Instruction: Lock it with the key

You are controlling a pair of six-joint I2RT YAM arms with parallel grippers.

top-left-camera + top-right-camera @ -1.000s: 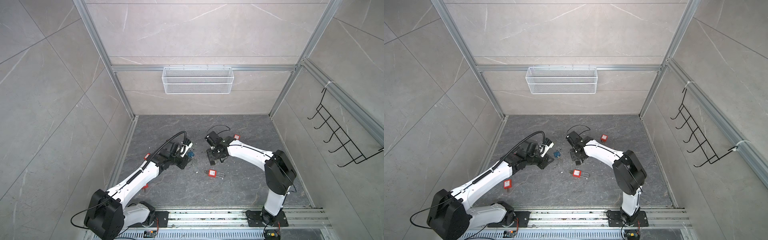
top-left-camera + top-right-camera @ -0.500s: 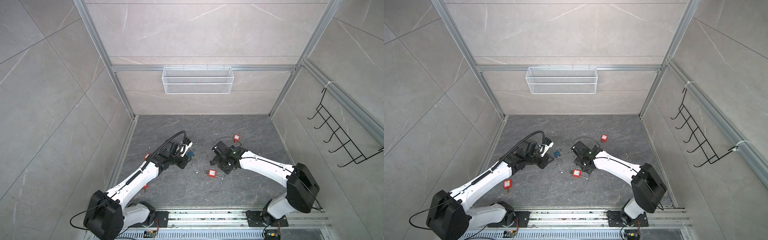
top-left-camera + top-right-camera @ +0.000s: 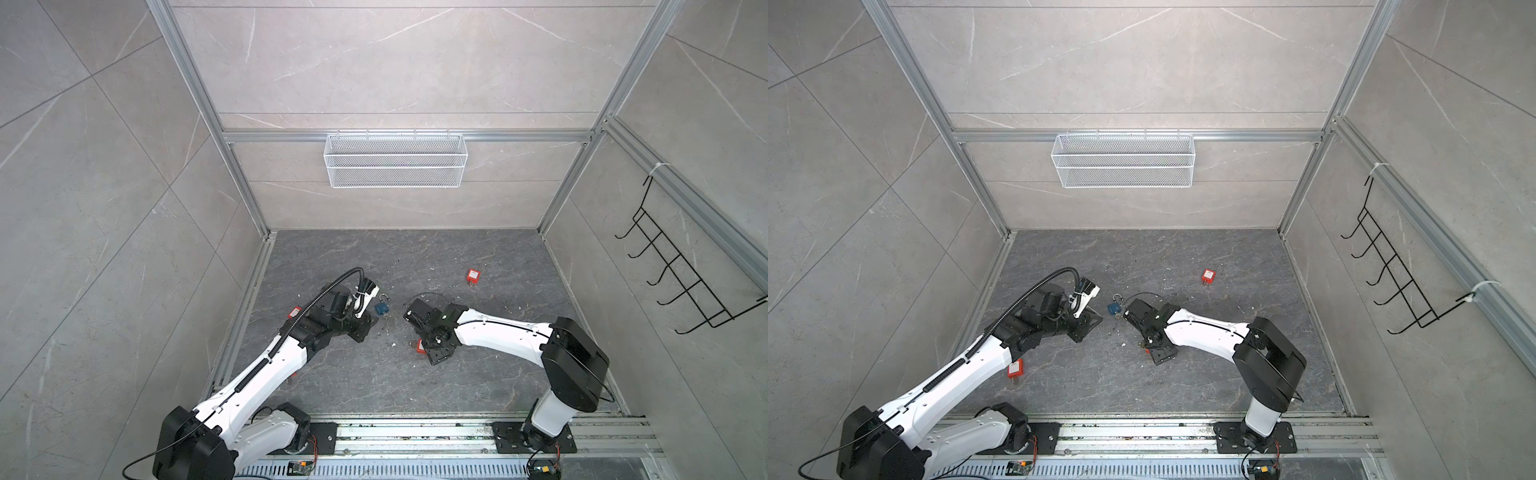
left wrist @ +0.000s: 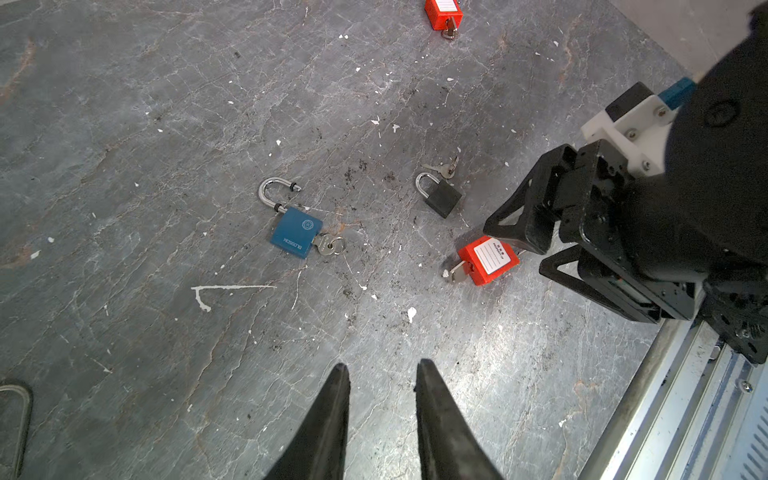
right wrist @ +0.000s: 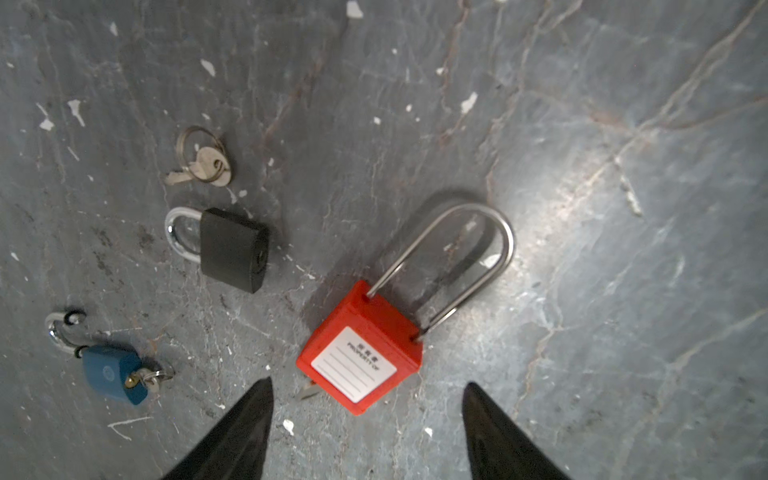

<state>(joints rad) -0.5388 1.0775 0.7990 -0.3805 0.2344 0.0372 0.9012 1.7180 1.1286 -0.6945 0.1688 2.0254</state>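
A red padlock [image 5: 361,361] with a long steel shackle lies flat on the floor, a key [image 4: 457,272] stuck in its base. My right gripper [image 5: 366,384] hovers right over its body, open, its fingers apart on either side and touching nothing. In both top views this gripper [image 3: 436,353] covers most of the lock [image 3: 420,345]. A blue padlock [image 4: 296,232] lies further left with its shackle swung open and a key [image 4: 328,245] in it. My left gripper [image 4: 381,365] is narrowly open, empty, and stays short of the blue padlock [image 3: 381,308].
A small black padlock [image 5: 232,249] lies shut beside a loose key on a ring [image 5: 203,164]. Other red padlocks lie at the back right [image 3: 473,275] and by the left arm [image 3: 294,311]. A wire basket [image 3: 395,160] and hooks [image 3: 681,286] hang on the walls.
My right arm has pulled back from beside the blue padlock toward the front and now sits over the red padlock, its jaws wider. The left arm has drawn back a little.
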